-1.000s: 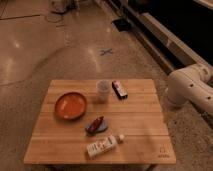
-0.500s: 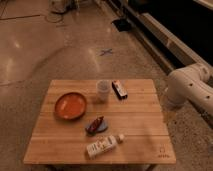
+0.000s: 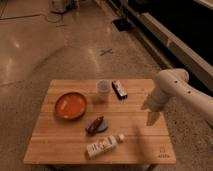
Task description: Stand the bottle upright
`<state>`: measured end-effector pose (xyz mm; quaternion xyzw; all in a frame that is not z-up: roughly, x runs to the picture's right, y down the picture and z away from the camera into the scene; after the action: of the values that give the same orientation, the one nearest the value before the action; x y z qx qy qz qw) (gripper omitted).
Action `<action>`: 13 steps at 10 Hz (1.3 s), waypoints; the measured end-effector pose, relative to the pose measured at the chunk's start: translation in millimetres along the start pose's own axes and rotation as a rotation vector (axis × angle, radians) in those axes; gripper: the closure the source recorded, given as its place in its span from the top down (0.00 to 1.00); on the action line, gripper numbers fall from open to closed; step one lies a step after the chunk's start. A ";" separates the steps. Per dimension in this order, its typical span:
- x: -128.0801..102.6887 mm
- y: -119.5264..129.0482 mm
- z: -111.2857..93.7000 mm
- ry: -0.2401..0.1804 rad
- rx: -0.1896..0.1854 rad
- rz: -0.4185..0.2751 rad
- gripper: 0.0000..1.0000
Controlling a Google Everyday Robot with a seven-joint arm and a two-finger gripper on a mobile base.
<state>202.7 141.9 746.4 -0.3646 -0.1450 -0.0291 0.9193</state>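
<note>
Since everything on it is seen exactly where it lay a second ago, the wooden counter [image 3: 65, 145] can be taken as undisturbed; only the robot has moved. The white arm [image 3: 175, 87], which was held off beyond the right edge, has been swung in over the right part of the counter. An orange bowl [image 3: 70, 105] is set on the left half. The bottle [image 3: 102, 147] is found by the near edge, a little left of the middle. It is laid on its side with the label up and its small white cap [image 3: 120, 137] turned to the right, and it is touched by nothing. A translucent white cup [image 3: 103, 89] is stood upright near the far edge, with a dark snack bar [image 3: 119, 89] just beside it on the right. A reddish packet [image 3: 95, 125] is laid between the bowl and the bottle, apart from both. The end effector [image 3: 151, 118] is hung below the arm, above the counter's right side and well apart from the bottle. Its fingers are spread and nothing is held between them.

From this it is judged that the approach has only been started and that no part of the task is done. The end effector must yet be carried left and nearer, lowered over the bottle and closed across its body before the bottle can be tipped onto its base. The packet close by should be avoided.
</note>
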 end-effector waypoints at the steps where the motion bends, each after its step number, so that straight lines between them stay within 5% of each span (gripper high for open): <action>1: -5.7 2.2 16.5 -0.076 -0.034 -0.013 0.65; 4: -18.2 7.5 48.9 -0.288 -0.085 0.001 0.65; 8: -22.8 3.7 81.4 -0.500 -0.072 0.063 0.65; 13: -18.2 21.0 111.0 -0.517 -0.096 0.012 0.65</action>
<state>161.5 231.7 804.0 -0.4040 -0.3716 0.0635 0.8334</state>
